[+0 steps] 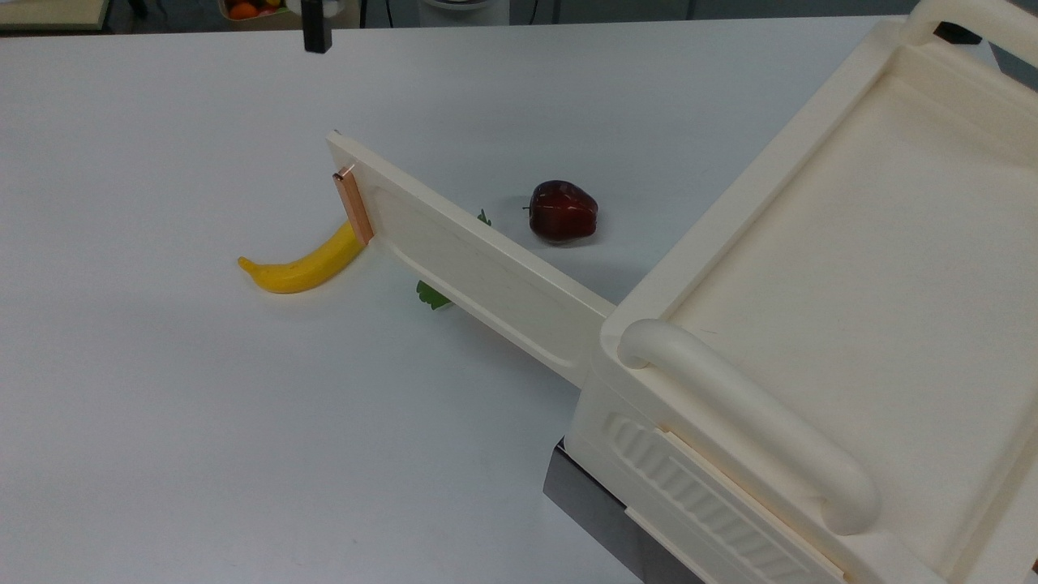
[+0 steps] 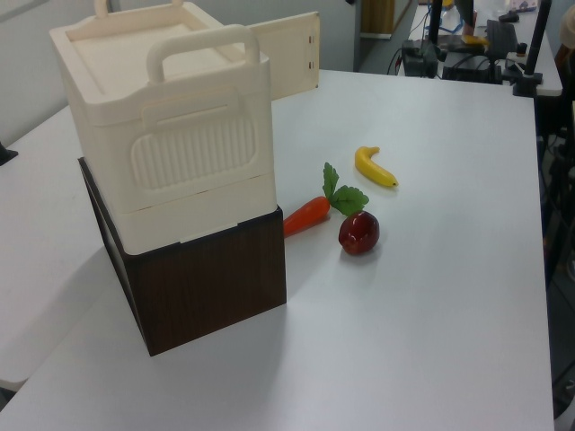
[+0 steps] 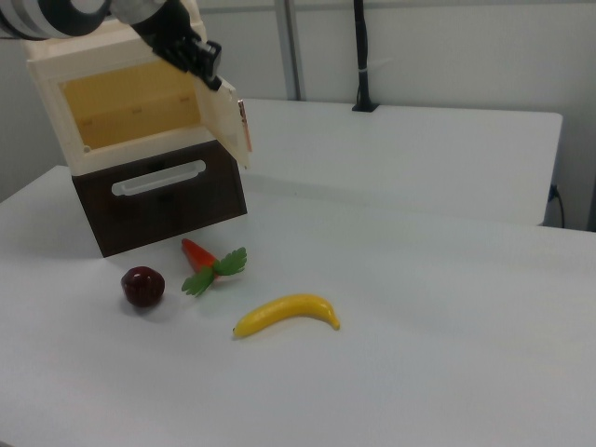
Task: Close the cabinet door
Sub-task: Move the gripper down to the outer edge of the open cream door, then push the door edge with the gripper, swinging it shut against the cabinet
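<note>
On the white tabletop I see the cabinet standing on its dark wood-grain base, at the top view's right. Its door is open, swung straight out from the front corner over the tabletop, with the copper strip on its free end. In the right view the yellowish inside of the cabinet is open to sight, and a pale bar handle runs across the dark base below it.

The tool is up at the top outer corner of the door in the right view, very close to it; I cannot tell whether it touches, but it is shut. In the top view it hangs at the upper edge, above the far side of the tabletop.

A banana lies below the door's free end in the top view. A dark red apple sits on the other side of the door, and a carrot with green leaves lies between the apple and the base, close to both.

The tabletop is plain, matte and evenly lit. Beyond its far edge in the left view I see dark equipment and cables. In the right view a black pole rises at the far edge against a grey wall.
</note>
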Motion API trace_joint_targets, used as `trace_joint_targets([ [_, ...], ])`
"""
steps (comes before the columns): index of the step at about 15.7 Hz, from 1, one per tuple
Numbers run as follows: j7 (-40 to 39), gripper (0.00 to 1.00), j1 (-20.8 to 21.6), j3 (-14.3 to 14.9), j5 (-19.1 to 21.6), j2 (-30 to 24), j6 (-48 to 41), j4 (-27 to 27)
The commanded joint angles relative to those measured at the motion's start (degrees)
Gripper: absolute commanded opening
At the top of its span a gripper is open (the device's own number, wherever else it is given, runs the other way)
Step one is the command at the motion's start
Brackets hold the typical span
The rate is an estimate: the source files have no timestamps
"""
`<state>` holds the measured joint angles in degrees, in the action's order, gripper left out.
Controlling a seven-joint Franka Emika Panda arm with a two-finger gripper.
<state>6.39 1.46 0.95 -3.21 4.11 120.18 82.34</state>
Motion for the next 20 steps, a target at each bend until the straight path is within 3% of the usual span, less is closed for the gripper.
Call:
trace_joint_targets([
  [1,10.8,0.0,0.5,0.2,0.1,4.1,16.4,-1.5],
  [10,28.8,0.0,0.6,-0.2,0.1,10.8,29.3,-1.3],
  [20,28.9,0.0,3.6,-0.4,0.5,10.3,24.1,-0.2],
])
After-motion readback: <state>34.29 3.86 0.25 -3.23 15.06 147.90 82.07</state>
